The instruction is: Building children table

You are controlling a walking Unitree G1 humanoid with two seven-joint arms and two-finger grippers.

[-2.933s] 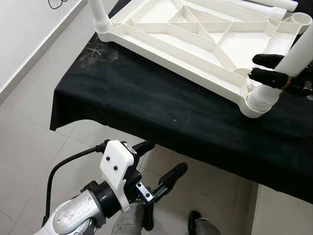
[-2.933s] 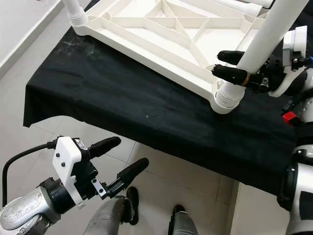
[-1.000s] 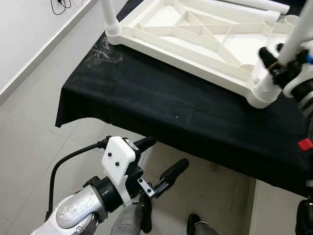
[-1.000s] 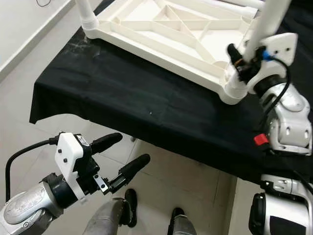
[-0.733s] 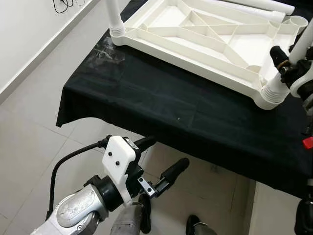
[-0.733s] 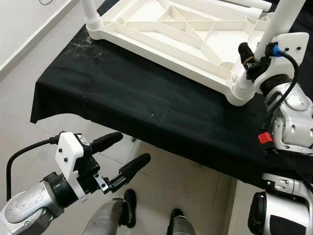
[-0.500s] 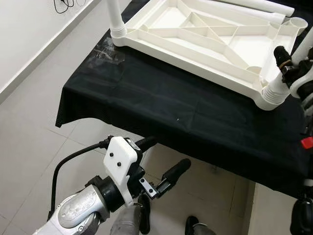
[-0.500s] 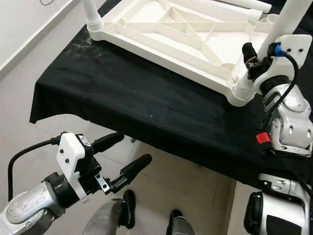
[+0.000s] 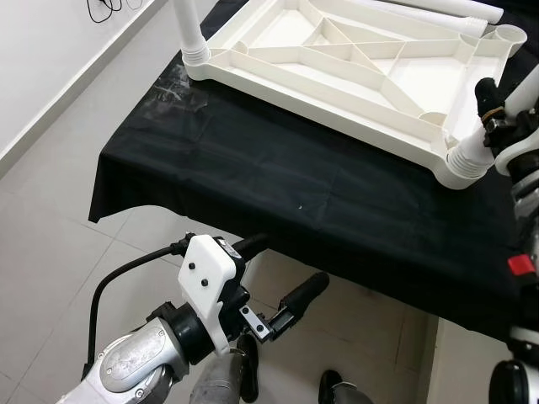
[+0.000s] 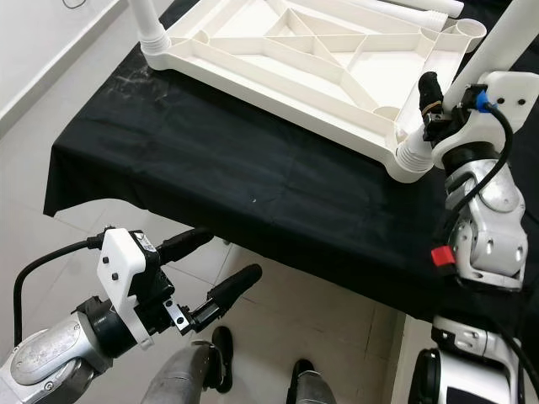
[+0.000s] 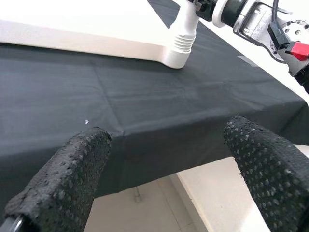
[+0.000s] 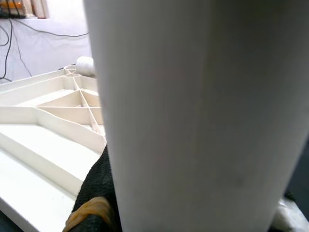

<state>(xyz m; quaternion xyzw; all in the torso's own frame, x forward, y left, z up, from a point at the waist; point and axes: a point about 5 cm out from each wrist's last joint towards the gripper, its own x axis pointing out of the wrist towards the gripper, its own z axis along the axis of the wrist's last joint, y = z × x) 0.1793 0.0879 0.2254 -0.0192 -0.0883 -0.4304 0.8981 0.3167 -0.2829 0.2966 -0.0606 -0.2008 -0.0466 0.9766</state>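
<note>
White tabletop (image 10: 303, 50) upside down on black cloth (image 10: 253, 160), ribbed underside up, at 12 o'clock in head views. One white leg (image 10: 145, 21) upright in near-left corner socket at 11 o'clock. Near-right leg (image 10: 497, 46) standing in corner socket (image 10: 411, 156) at 2 o'clock, ribbed collar at base. Another empty socket (image 9: 509, 35) at far-right corner, w/ loose white tubes (image 9: 438, 7) lying past tabletop's far edge.

Right gripper (image 10: 438, 101) clamped on near-right leg just above collar; one black finger (image 10: 429, 91) on tabletop side of leg, other prob. hidden behind it. Rt wrist view: leg (image 12: 193, 116) up close, black finger (image 12: 99, 193) pressed against it.

Left gripper (image 9: 274, 282) at 7 o'clock, below cloth edge, over tiled floor (image 9: 50, 252), fingers spread wide, nothing between. Lt wrist view: both pads (image 11: 67, 183) apart, facing cloth edge & collared leg base (image 11: 181, 41).
</note>
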